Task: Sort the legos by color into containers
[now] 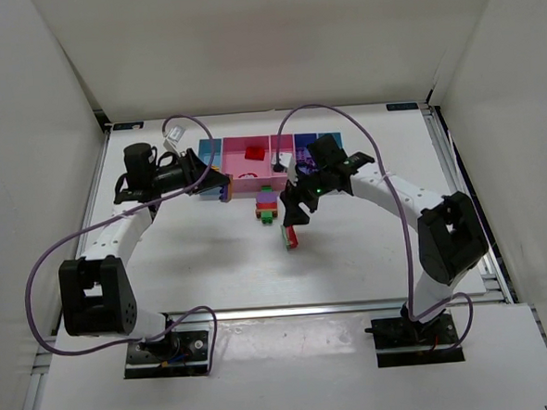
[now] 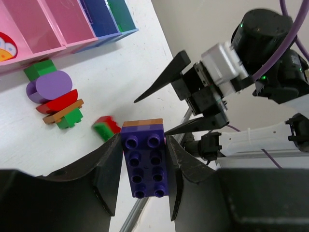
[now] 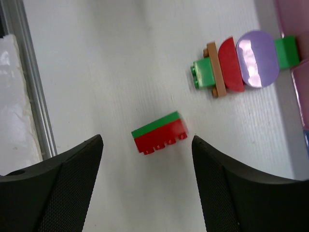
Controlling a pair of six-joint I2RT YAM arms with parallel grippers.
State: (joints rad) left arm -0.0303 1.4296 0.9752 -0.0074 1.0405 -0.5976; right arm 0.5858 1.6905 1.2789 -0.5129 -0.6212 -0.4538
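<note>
My left gripper [image 2: 144, 169] is shut on a dark purple studded lego [image 2: 145, 164] with an orange layer at its far end; in the top view it [image 1: 215, 183] hovers at the left front corner of the containers tray [image 1: 244, 183]. My right gripper [image 3: 147, 145] is open and empty, jaws wide, above a red-and-green lego [image 3: 159, 133] lying alone on the table [image 1: 292, 236]. A joined stack of green, orange, red and light purple legos [image 3: 241, 63] lies in front of the tray [image 1: 267, 208]. A red lego [image 1: 254, 152] sits in a pink compartment.
The tray's pink and blue compartments show in the left wrist view [image 2: 72, 29]. The right gripper [image 2: 152, 116] also shows there, near the red-and-green lego [image 2: 107, 128]. White walls enclose the table; a metal rail [image 3: 34, 96] runs along its edge.
</note>
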